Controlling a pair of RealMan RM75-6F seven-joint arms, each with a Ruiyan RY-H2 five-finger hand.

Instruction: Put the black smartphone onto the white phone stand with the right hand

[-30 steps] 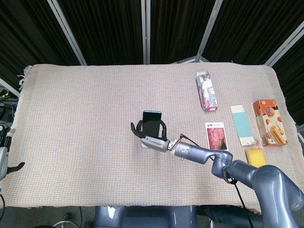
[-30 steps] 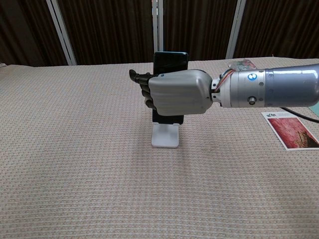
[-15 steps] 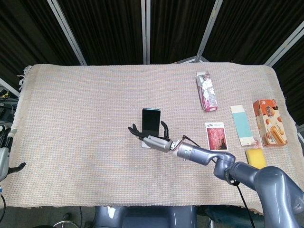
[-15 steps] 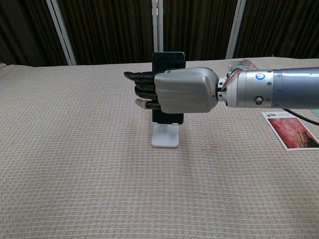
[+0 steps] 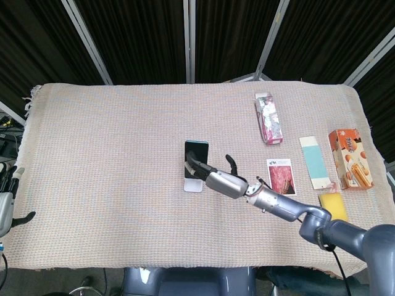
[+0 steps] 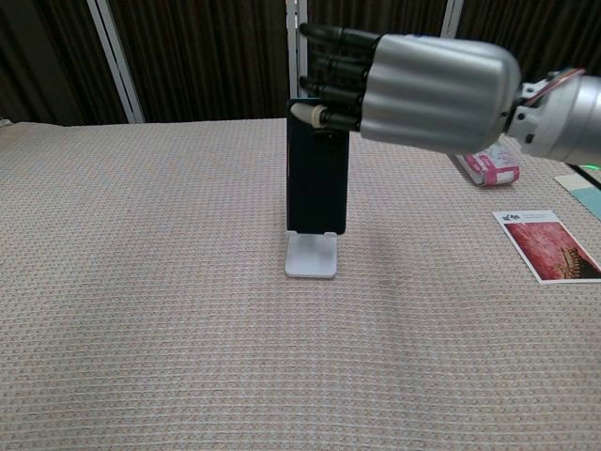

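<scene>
A: Phone [image 6: 317,164] status?

B: Upright on the stand [image 6: 311,256], lower edge seated in the stand's lip. In the chest view it stands free, with nothing around its sides. In the head view it sits near the cloth's centre.

A: Right hand [image 6: 418,77]?

B: Raised at about 1 o'clock from the phone in the chest view, fingers [image 6: 336,68] loosely spread and holding nothing. The fingertips overlap the phone's top edge in that view; whether they touch it or only pass in front, I cannot tell. From the head camera the right hand [image 5: 221,179] lies just beside the phone at roughly 4 o'clock, fingers apart, empty.

A: So the placement is done?

B: Judged so. The phone rests on the stand with no grip on it, which is what the task asks. What seems left is only clearing the hand away without brushing the phone's top edge, since a tall phone on a small base could tip.

A: Left hand?

B: The left hand [image 5: 8,203] shows at the far left edge of the head view, at 9 o'clock, partly over the cloth [image 5: 99,154]. It is open, its thumb spread away from the fingers.

A: Bystanders?

B: Well apart at 3 o'clock from the phone: a card [image 5: 281,176], a pink box [image 5: 268,118], a blue strip [image 5: 314,160], an orange box [image 5: 350,158], a sponge [image 5: 332,204]. None near the stand.
</scene>
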